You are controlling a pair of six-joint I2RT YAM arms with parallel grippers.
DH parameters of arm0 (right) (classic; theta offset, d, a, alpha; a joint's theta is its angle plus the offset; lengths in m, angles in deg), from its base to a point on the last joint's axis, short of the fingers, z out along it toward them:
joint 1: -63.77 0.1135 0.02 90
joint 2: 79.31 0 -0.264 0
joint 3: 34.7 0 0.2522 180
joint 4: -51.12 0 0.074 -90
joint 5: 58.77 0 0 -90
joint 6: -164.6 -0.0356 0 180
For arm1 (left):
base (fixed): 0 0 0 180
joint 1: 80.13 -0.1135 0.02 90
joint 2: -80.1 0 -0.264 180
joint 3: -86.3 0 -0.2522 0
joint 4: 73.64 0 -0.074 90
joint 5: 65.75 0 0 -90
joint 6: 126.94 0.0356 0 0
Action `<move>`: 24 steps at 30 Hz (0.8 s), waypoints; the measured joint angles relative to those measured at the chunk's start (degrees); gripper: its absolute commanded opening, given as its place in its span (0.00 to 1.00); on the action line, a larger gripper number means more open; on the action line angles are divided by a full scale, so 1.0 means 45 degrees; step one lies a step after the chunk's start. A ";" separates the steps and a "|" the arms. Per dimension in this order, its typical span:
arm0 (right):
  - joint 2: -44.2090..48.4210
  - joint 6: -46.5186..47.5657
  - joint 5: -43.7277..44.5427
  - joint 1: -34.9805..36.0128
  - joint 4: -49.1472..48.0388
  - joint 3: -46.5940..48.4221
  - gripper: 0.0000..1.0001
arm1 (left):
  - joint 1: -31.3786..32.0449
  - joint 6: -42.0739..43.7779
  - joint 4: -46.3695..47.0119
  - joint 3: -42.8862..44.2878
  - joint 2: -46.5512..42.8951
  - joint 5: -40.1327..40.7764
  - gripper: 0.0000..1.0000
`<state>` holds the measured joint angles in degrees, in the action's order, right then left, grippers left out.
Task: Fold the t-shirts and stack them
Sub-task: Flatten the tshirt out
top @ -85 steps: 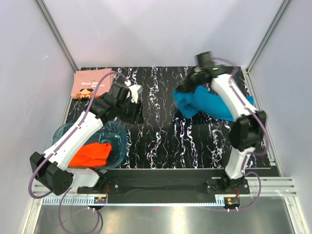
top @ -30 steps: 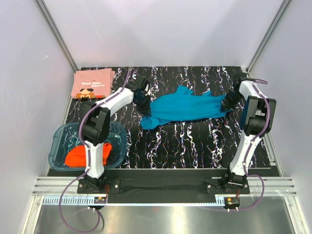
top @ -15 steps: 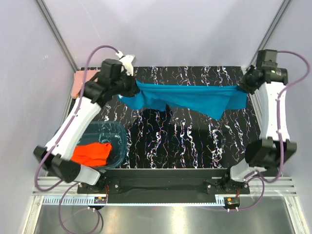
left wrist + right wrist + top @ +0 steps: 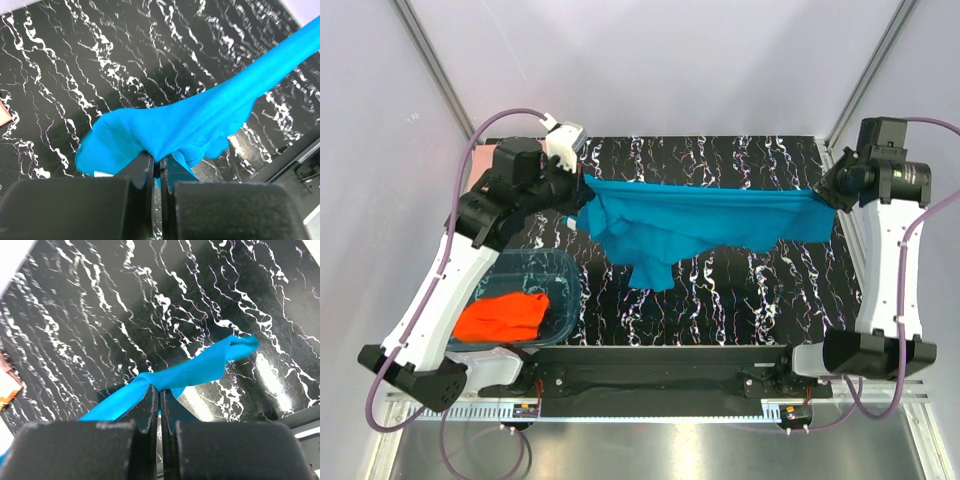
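The teal-blue t-shirt hangs stretched in the air between both grippers, above the black marbled table. My left gripper is shut on its left end; in the left wrist view the gripper pinches a bunch of the cloth. My right gripper is shut on its right end, and in the right wrist view the gripper pinches the cloth edge. The orange-red t-shirt lies in the tub. The salmon-pink t-shirt at the back left is mostly hidden behind the left arm.
The clear blue-tinted tub stands at the front left of the table. White walls and metal frame posts close in the back and sides. A metal rail runs along the near edge by the arm bases.
Both grippers picked up the teal-blue t-shirt from the table and lifted it, stretching it between them. In the last half second its middle has sagged lower and the left arm has shifted slightly.
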<state>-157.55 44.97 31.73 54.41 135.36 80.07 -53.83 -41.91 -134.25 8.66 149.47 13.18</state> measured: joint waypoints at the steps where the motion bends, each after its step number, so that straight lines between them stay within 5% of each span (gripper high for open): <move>1: -0.0306 0.0010 -0.0010 0.0000 0.0112 0.0117 0.00 | -0.0005 0.0083 -0.0058 0.0039 0.0180 -0.0034 0.04; 7: -0.1671 0.0117 0.0019 -0.0005 0.0879 0.0010 0.00 | -0.0024 0.0369 -0.0175 -0.0126 0.0821 -0.0544 0.04; 17: 0.0214 0.0097 0.0044 -0.0029 0.1729 -0.2152 0.00 | -0.0039 0.0325 0.0029 -0.3167 -0.0816 -0.0811 0.17; 20: -0.0991 0.0107 0.0267 -0.0112 0.1734 -0.2098 0.00 | -0.0136 0.0359 -0.0311 -0.2424 0.0884 -0.0748 0.17; 24: -0.4629 0.0146 0.0364 -0.0170 0.1137 -0.1234 0.08 | -0.0194 0.0146 -0.2147 0.1821 0.5795 0.0068 0.11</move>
<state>-178.38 45.63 33.37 53.64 140.47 74.52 -54.70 -41.26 -143.91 16.86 175.54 13.48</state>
